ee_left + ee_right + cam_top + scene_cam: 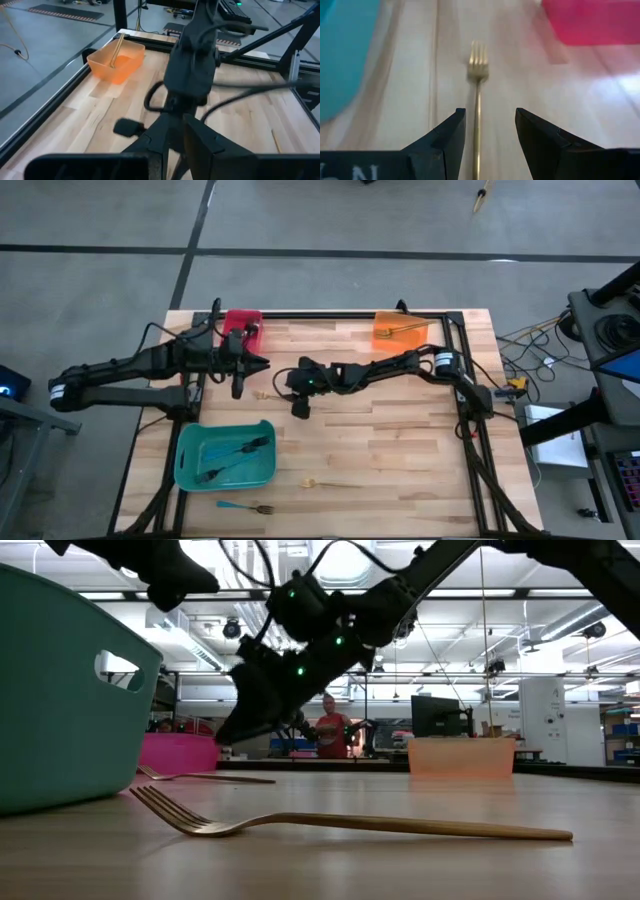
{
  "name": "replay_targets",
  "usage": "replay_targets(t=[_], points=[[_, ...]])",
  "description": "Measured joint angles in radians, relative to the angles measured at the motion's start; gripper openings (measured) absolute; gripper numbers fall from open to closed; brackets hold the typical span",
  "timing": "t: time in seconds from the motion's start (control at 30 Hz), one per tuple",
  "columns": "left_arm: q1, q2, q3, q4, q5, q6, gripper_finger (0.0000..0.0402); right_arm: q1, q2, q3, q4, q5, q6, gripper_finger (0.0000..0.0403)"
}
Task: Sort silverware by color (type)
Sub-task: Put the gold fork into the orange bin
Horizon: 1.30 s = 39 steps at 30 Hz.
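My right gripper reaches in from the table's right and stands open a little above the table, pointing toward the left edge. A gold fork lies flat on the wood in line with the gap between its fingers, tines pointing away; the fingers do not touch it. My left gripper hovers shut and empty beside the red bin. Another gold fork and a blue-handled fork lie near the front edge. Forks lie in the teal bin, and a gold one rests in the orange bin.
A black frame rail runs along the table's far side between the red and orange bins. The teal bin stands at the front left, close to the fork under my right gripper. A person stands in the room beyond the table.
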<state>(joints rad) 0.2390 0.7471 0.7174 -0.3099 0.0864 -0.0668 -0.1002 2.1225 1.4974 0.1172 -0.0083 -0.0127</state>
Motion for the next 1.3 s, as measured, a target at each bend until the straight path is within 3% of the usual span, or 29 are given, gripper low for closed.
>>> replay_targets(t=[0.5, 0.73, 0.97, 1.3], points=[[0.0, 0.005, 0.0, 0.049, 0.0, 0.072, 0.0037, 0.01, 0.115, 0.004, 0.063, -0.001, -0.029, 0.0155], [0.0, 0.016, 0.0, 0.091, 0.0, 0.086, 0.0037, 0.009, 0.148, 0.006, 0.098, -0.011, -0.042, 0.0109], [0.0, 0.038, 0.0, 0.109, 0.0, 0.111, 0.0037, 0.006, 0.149, 0.005, 0.096, -0.011, -0.095, 0.0023], [0.0, 0.053, 0.0, 0.117, 0.0, 0.111, 0.0037, 0.008, 0.109, 0.001, 0.019, -0.034, -0.105, 0.0015]])
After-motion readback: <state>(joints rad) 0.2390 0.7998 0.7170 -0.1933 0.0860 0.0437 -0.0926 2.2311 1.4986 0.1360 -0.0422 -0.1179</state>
